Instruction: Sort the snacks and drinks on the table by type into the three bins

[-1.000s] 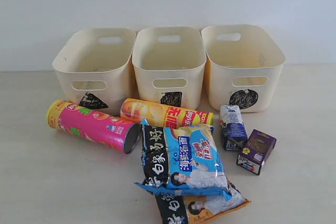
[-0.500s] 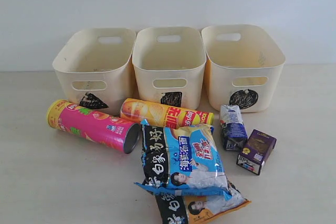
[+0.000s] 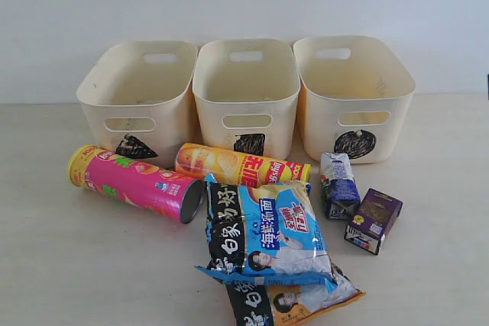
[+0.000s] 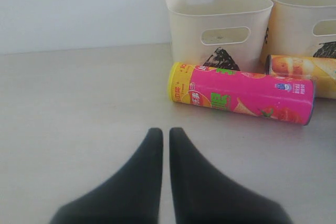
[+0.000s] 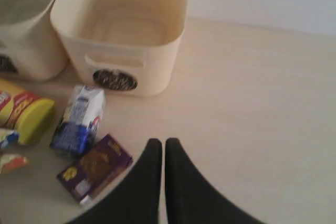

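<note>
6 snacks and drinks lie unsorted on the table point(image 3: 61, 265) before 3 cream bins point(image 3: 210, 124), nothing gripped yet.
Your right gripper point(image 5: 159, 142), fingers pressed together and holding nothing, has the dark purple carton point(image 5: 94, 169) nearest, just inward of it, then the blue-white carton point(image 5: 79, 119), then the circle bin point(image 5: 157, 72). Your left gripper point(image 4: 163, 132), also closed on nothing, faces the magenta tube point(image 4: 241, 93), well ahead and inward, its long axis lying across the fingers' line, with the triangle bin point(image 4: 186, 40) behind. The right arm looks closer to its target.

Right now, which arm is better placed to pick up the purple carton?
Right, probably: the right gripper hangs just beside the purple carton, while the left gripper faces the magenta tube instead.
</note>
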Motion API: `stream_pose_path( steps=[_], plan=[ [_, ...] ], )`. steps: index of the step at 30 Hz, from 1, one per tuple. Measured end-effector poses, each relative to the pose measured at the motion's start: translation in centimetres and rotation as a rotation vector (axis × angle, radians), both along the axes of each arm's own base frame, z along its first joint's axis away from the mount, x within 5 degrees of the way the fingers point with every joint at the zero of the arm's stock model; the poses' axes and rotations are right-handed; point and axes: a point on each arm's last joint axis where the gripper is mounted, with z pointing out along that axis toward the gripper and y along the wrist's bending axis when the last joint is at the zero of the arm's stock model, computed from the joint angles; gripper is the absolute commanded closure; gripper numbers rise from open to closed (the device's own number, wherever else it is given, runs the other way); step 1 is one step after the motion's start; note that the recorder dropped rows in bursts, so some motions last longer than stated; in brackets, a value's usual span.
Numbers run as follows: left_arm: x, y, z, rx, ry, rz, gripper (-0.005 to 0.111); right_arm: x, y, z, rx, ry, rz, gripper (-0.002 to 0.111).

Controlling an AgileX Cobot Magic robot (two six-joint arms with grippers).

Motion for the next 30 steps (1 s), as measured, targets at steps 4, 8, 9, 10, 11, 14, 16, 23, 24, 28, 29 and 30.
stream_pose_path(
  steps=[4,8,9,10,11,14,16,23,24,28,29,30],
  plan=[
    [0.0,0.0,0.0,0.0,0.0,0.0,0.103,2.3,2.3,-1.4,0.002,0.276,0.183,0.108],
    [0.0,0.0,0.0,0.0,0.0,0.0,0.103,4.8,4.4,-3.3,0.086,0.45,0.346,0.108],
    [0.0,0.0,0.0,0.0,0.0,0.0,0.103,5.7,5.0,-4.1,0.122,0.497,0.379,0.108],
    [0.0,0.0,0.0,0.0,0.0,0.0,0.103,6.1,5.2,-4.4,0.137,0.514,0.393,0.108],
    [0.0,0.0,0.0,0.0,0.0,0.0,0.103,7.0,5.9,-5.1,0.177,0.558,0.432,0.108],
    [0.0,0.0,0.0,0.0,0.0,0.0,0.103,8.5,6.2,-6.1,0.321,0.623,0.504,0.108],
    [0.0,0.0,0.0,0.0,0.0,0.0,0.103,9.3,5.6,-6.7,0.402,0.646,0.512,0.108],
    [0.0,0.0,0.0,0.0,0.0,0.0,0.103,10.7,4.5,-9.6,0.513,0.77,0.511,0.085],
    [0.0,0.0,0.0,0.0,0.0,0.0,0.103,10.8,4.6,-10.1,0.524,0.79,0.517,0.078],
    [0.0,0.0,0.0,0.0,0.0,0.0,0.103,11.1,4.7,-11.5,0.55,0.839,0.52,0.046],
    [0.0,0.0,0.0,0.0,0.0,0.0,0.103,11.2,4.7,-11.7,0.558,0.846,0.518,0.039],
    [0.0,0.0,0.0,0.0,0.0,0.0,0.103,11.2,4.8,-11.8,0.566,0.849,0.517,0.033]
  ],
)
